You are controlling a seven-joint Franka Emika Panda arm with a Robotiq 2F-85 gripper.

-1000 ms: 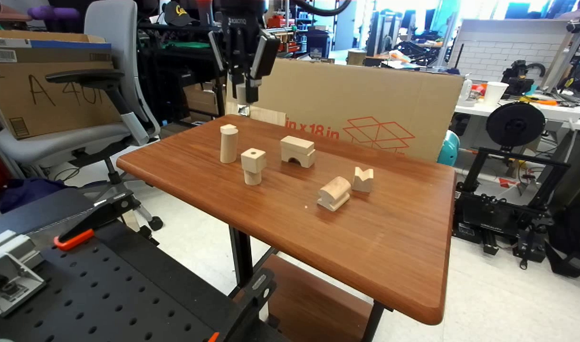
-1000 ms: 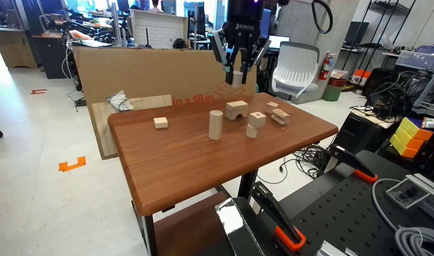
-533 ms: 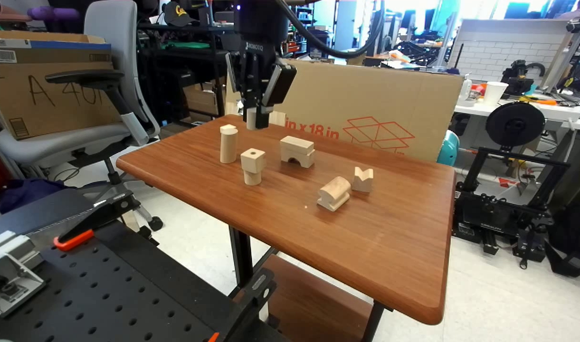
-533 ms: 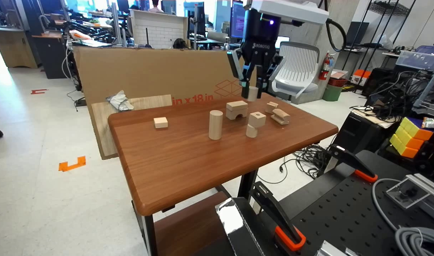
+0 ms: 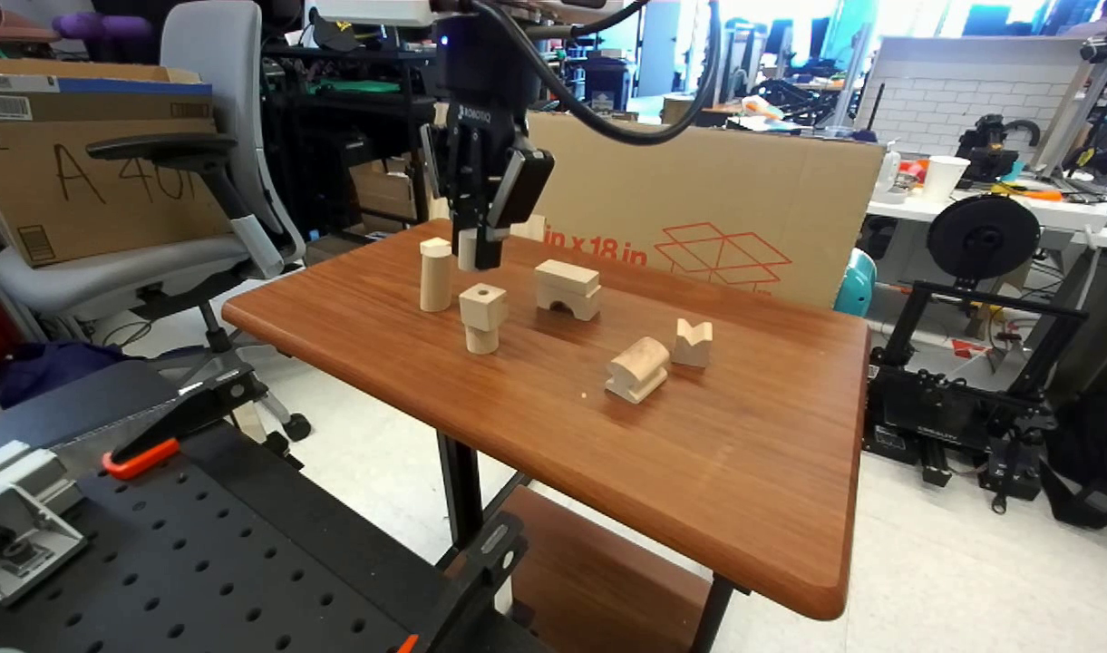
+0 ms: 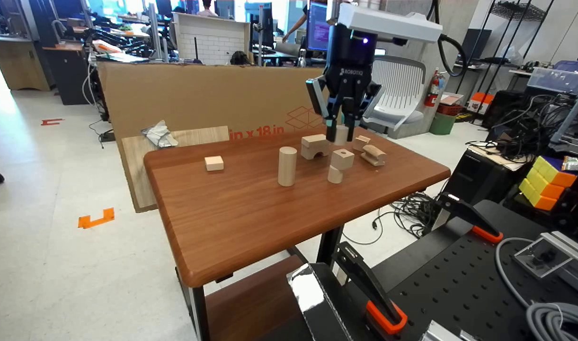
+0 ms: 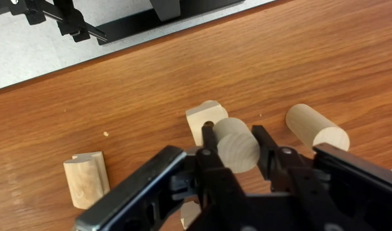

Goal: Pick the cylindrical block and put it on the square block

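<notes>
The cylindrical block [image 6: 341, 135], slim and pale, is upright between the fingers of my gripper [image 7: 234, 132], which is shut on it. In the wrist view the cylindrical block [image 7: 238, 153] shows its round top end. The square block [image 6: 342, 159] is a pale cube with a hole in its top. It sits on a short round block [image 6: 335, 175] on the table. In the wrist view the square block [image 7: 196, 119] lies just beyond the left finger, partly hidden. In an exterior view the held block hangs above and behind the square block [image 5: 483, 307], apart from it.
A tall cylinder [image 6: 287, 166] stands beside the square block's stack. An arch block with a flat block on it [image 5: 568, 288] stands behind. A notched block [image 5: 693, 344] and a rounded block [image 5: 639, 367] lie farther along the table. A flat block [image 6: 214, 163] lies apart.
My gripper has come down with the cylindrical block in it and moved closer to the square block. The blocks on the table have not moved.
</notes>
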